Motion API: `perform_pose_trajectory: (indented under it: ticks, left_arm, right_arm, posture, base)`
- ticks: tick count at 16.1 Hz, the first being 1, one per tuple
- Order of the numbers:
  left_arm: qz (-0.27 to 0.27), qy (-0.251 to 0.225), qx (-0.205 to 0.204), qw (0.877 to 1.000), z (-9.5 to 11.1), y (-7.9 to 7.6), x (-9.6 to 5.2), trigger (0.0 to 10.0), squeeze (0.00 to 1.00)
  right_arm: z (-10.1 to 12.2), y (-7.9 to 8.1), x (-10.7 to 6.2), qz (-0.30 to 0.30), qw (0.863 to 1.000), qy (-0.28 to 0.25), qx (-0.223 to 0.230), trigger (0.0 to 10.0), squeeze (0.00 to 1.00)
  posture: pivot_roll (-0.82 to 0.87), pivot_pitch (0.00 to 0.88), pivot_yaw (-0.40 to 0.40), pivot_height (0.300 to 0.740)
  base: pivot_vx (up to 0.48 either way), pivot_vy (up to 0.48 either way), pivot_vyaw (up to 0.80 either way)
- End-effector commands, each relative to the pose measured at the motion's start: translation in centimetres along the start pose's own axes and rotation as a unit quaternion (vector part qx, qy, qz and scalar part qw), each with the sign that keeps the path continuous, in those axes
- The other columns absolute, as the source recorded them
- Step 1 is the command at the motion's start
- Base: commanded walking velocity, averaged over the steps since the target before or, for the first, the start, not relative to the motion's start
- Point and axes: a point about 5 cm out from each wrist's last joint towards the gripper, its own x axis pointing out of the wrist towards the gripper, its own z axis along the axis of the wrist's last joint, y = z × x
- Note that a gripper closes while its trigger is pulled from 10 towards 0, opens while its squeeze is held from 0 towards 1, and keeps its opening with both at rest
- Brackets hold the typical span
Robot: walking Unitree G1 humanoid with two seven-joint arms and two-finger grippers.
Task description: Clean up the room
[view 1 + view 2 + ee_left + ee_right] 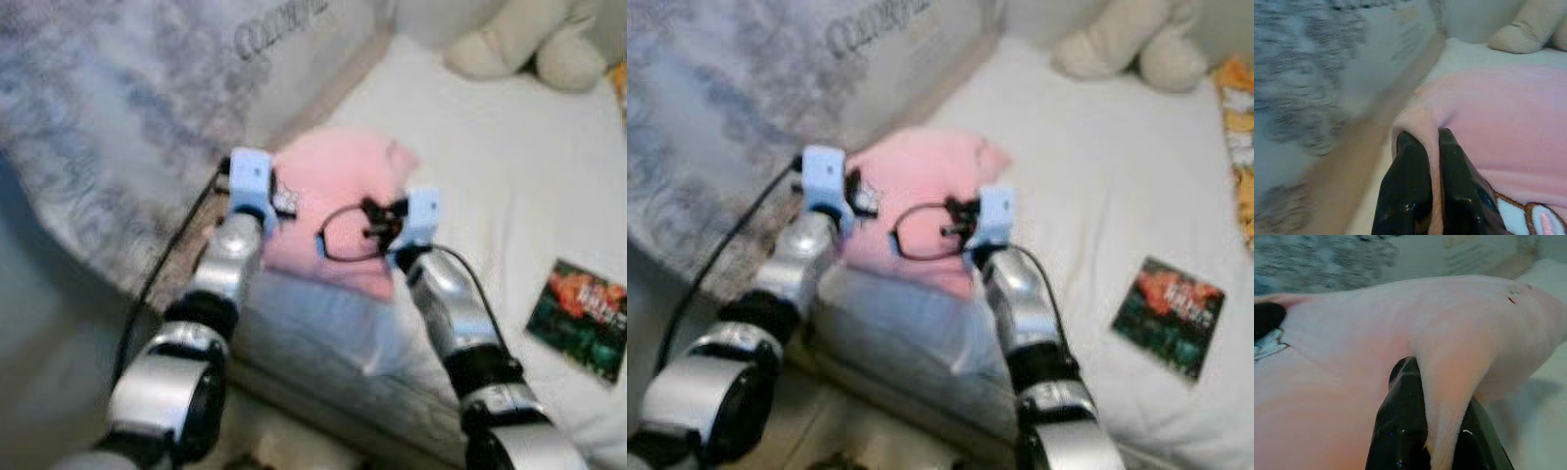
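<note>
Pink cloth point(338, 201) pinched between both pincers

Head stereo pair looking down at bed point(509, 176), wrist cameras close on pink cloth point(1508, 117)

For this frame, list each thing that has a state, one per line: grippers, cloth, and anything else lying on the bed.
Left gripper: shut on the pink cloth's edge.
Right gripper: shut on a fold of the pink cloth.
Pink cloth: held between both grippers, over the bed edge.
Booklet: lying flat, closed, on the white sheet.
Plush toy: resting on the bed.
</note>
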Motion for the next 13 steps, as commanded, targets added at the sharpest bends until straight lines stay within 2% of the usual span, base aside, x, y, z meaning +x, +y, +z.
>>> perform_pose_trajectory:
  ticks: [1,7,8,9,10,11,12,13]
  left_arm:
    - [0.064,-0.038,-0.002,0.997,2.2,3.2,0.4,10.0,0.00]
    - [0.041,-0.032,0.004,0.999,3.1,3.1,1.3,10.0,0.00]
    - [0.043,-0.020,0.000,0.999,3.0,3.1,1.4,10.0,0.00]
    - [0.044,-0.012,0.000,0.999,3.0,2.7,1.6,10.0,0.00]
    - [0.044,-0.012,0.001,0.999,3.0,2.6,1.7,10.0,0.00]
    - [0.059,-0.001,0.017,0.998,3.0,2.5,1.8,10.0,0.00]
    - [0.077,0.012,0.021,0.997,3.0,2.8,1.9,10.0,0.00]
    - [0.108,0.017,0.041,0.993,3.3,3.9,1.9,10.0,0.00]
  right_arm:
    - [0.5,-2.3,-0.7,-0.055,0.998,-0.014,0.003,10.0,0.00]
    - [-0.1,-2.4,-1.5,-0.056,0.998,0.000,-0.006,10.0,0.00]
    - [0.0,-2.6,-0.7,-0.051,0.998,0.013,-0.017,10.0,0.00]
    - [0.4,-3.1,0.6,-0.053,0.997,0.039,-0.049,10.0,0.00]
    - [0.6,-3.3,1.0,-0.054,0.995,0.049,-0.062,10.0,0.00]
    - [1.0,-3.3,1.7,-0.051,0.995,0.062,-0.062,10.0,0.00]
    - [0.9,-2.5,2.4,-0.038,0.994,0.077,-0.060,10.0,0.00]
    - [0.7,-0.6,3.4,-0.015,0.994,0.087,-0.064,10.0,0.00]
  posture:
    - [-0.01,0.000,-0.006,0.740]
    - [-0.04,0.000,-0.017,0.740]
    - [-0.06,0.000,-0.019,0.740]
    - [-0.09,0.031,-0.042,0.740]
    - [-0.09,0.031,-0.042,0.740]
    - [-0.10,0.078,-0.054,0.740]
    - [-0.10,0.125,-0.074,0.740]
    - [-0.09,0.149,-0.087,0.740]
  base:
    - [0.480,0.000,0.00]
    - [0.480,0.000,0.00]
    - [0.480,0.000,0.00]
    - [0.480,0.000,0.00]
    - [0.480,0.000,0.00]
    - [0.000,0.000,0.00]
    - [0.000,0.000,0.00]
    - [0.000,0.000,0.00]
